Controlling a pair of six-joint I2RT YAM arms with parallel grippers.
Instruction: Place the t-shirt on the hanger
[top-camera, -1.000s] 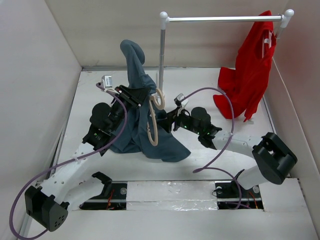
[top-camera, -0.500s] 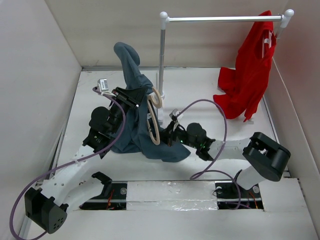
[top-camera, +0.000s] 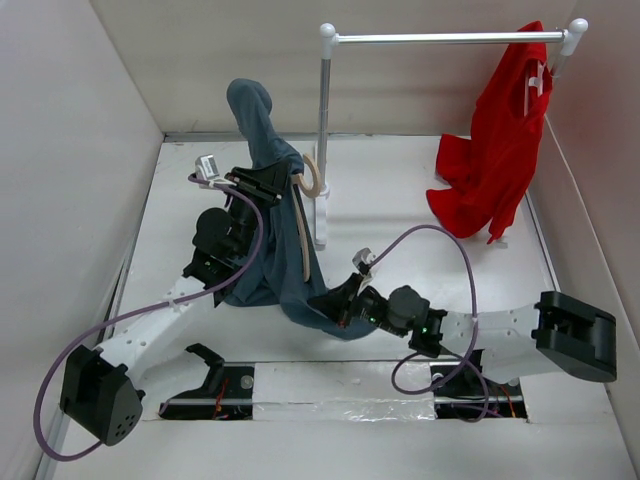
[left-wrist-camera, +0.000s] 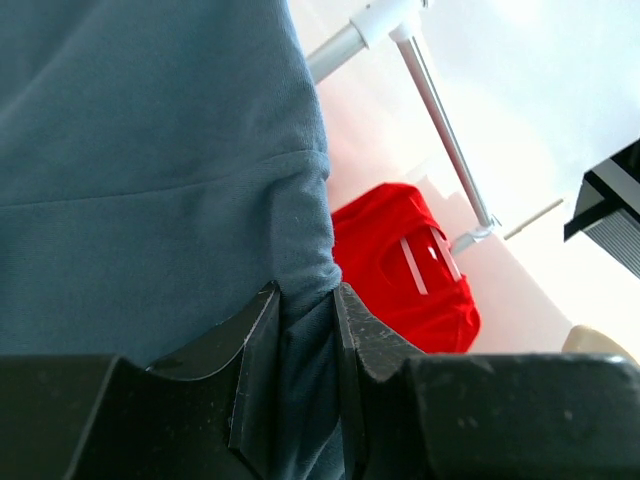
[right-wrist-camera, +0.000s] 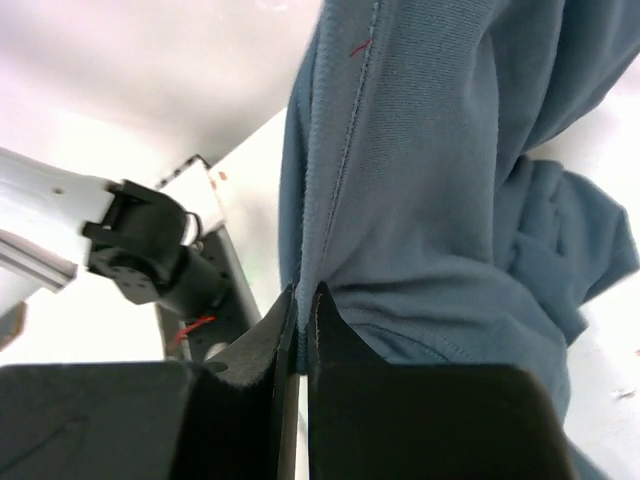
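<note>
Your right gripper (top-camera: 338, 300) has moved nearer, pinching the t-shirt (top-camera: 268, 265) hem. Your left gripper (top-camera: 268, 182), raised, clamps cloth; hanger (top-camera: 304, 240) mostly hidden.

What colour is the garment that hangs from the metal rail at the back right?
The garment is bright red and plain, with no print. It shows best in the top external view.

You'll see the t-shirt (top-camera: 270, 270) is matt, finely ribbed knit cloth with a stitched hem. The hanger (top-camera: 304, 240) looks like smooth pale wood. The rail (top-camera: 440, 38) is shiny metal, the red garment (top-camera: 500, 140) soft matt cloth, and the right gripper (right-wrist-camera: 304, 292) matt black plastic.
</note>
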